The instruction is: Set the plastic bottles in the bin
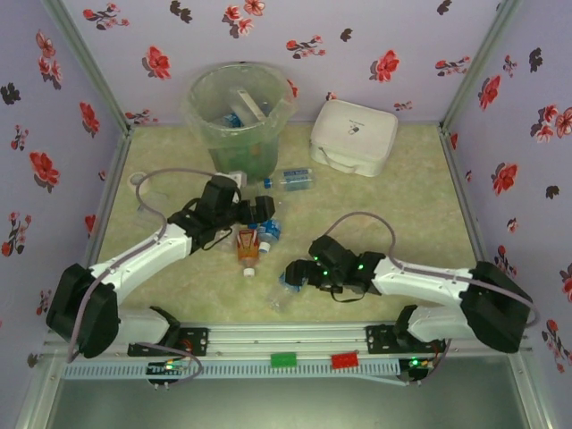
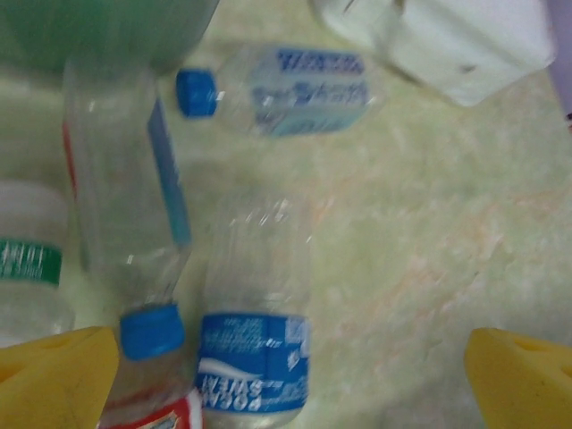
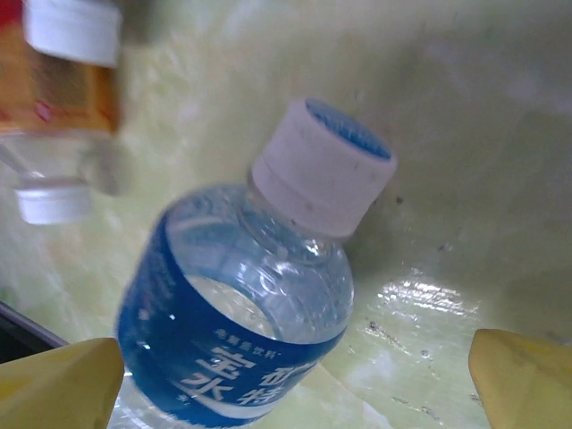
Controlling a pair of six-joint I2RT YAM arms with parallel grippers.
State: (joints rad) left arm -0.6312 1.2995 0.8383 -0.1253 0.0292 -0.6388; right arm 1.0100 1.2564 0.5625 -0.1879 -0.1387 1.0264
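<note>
The bin, a translucent green bucket, stands at the back left with several bottles inside. Loose plastic bottles lie in front of it: a clear blue-label one and an amber one. My left gripper hovers open over this cluster. In the left wrist view the left gripper has a blue-label bottle between its yellow fingertips, untouched, beside a blue-capped clear bottle. My right gripper is open around a white-capped blue-label bottle, which lies at the front centre.
A white lidded box sits at the back right. Flowered walls close in the table on three sides. A green-label bottle lies left of the cluster. A white-capped bottle rests near the amber bottle.
</note>
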